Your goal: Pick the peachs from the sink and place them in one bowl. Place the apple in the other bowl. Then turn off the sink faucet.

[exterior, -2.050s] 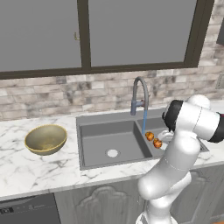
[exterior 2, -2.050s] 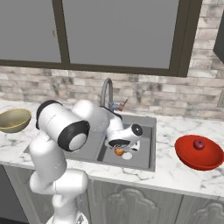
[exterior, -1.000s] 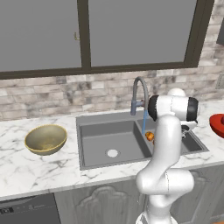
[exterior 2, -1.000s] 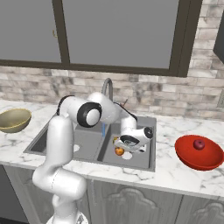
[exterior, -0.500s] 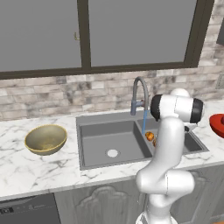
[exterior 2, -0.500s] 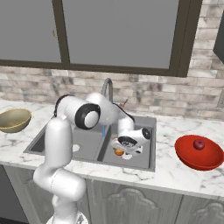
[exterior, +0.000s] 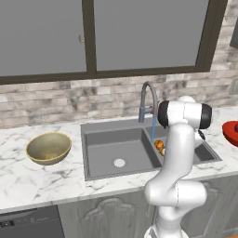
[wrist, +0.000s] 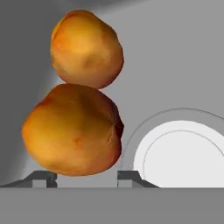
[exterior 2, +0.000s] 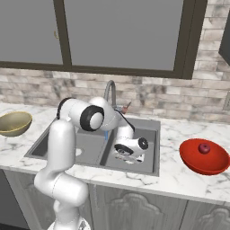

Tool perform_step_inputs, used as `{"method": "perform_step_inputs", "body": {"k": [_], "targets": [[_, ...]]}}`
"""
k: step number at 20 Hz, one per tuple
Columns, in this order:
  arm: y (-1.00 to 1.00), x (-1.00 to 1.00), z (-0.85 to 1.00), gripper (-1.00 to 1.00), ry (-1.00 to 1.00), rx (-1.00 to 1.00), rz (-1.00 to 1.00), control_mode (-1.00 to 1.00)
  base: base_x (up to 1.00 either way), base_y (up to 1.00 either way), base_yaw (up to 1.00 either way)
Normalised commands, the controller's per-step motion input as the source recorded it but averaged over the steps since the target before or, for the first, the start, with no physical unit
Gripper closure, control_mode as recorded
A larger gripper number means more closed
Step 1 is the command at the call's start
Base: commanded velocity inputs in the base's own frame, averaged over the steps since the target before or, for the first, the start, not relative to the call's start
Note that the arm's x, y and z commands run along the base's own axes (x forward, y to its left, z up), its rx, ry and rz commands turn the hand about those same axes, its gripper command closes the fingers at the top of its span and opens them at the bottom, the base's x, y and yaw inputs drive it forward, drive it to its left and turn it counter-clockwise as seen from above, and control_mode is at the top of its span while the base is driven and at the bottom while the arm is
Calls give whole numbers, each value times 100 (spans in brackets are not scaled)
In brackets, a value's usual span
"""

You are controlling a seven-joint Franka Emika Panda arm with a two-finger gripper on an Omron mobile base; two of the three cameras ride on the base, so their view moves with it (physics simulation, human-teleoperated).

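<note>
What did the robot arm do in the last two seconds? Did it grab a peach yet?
The arm swung and its hand went down into the smaller basin of the sink. The gripper now sits open beside the nearer peach, not closed on it. Nothing was grabbed or dropped. Both peaches, the apple in the red bowl, the tan bowl and the running faucet stayed put.
</note>
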Motion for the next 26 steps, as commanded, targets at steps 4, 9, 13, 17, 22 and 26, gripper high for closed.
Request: {"method": "perform_step_inputs", "body": {"k": [4, 9, 13, 17, 22, 26], "targets": [[-53, 62, -18, -100, 0, 0, -3, -100, 0, 0, 0], [-1, 56, 0, -100, 7, 0, -6, -100, 0, 0, 0], [0, 27, 6, -100, 11, 0, -5, -100, 0, 0, 0], [-1, 20, 11, -100, 10, 0, -2, -100, 0, 0, 0], [-6, 40, -1, -100, 2, 0, 0, -100, 0, 0, 0], [0, 44, -20, -100, 0, 0, 0, -100, 0, 0, 0]]}}
